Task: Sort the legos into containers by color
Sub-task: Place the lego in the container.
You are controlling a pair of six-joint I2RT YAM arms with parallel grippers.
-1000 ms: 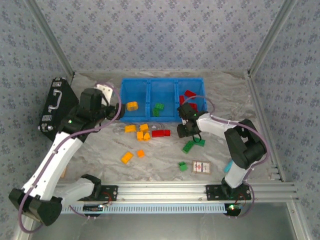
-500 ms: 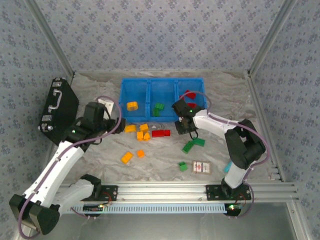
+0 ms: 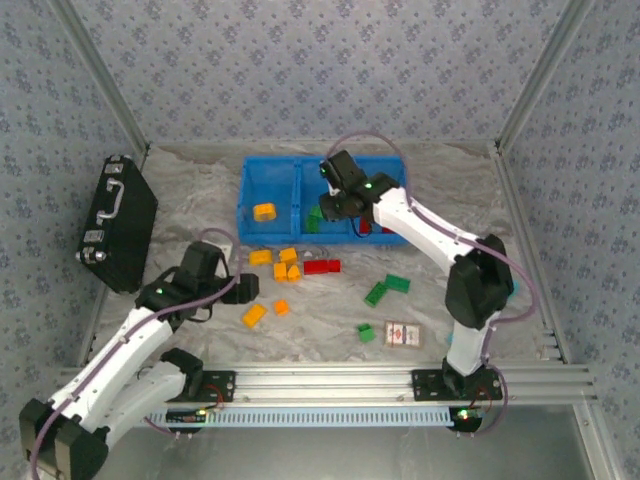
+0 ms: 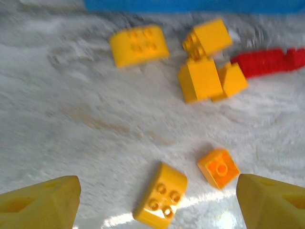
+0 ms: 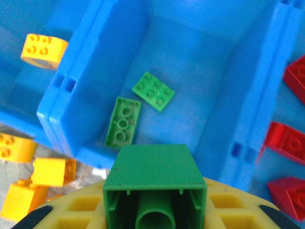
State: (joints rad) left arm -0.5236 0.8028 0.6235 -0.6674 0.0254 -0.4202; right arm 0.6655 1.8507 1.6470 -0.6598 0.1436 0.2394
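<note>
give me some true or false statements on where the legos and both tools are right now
1. The right tool holds a green lego above the middle compartment. True.
2. The left tool is shut on an orange-yellow lego. False: it is open and empty above loose orange-yellow legos on the table.
3. The middle compartment holds two green legos. True.
4. Every red lego is inside the bin. False: a red lego lies on the table in front of it.
</note>
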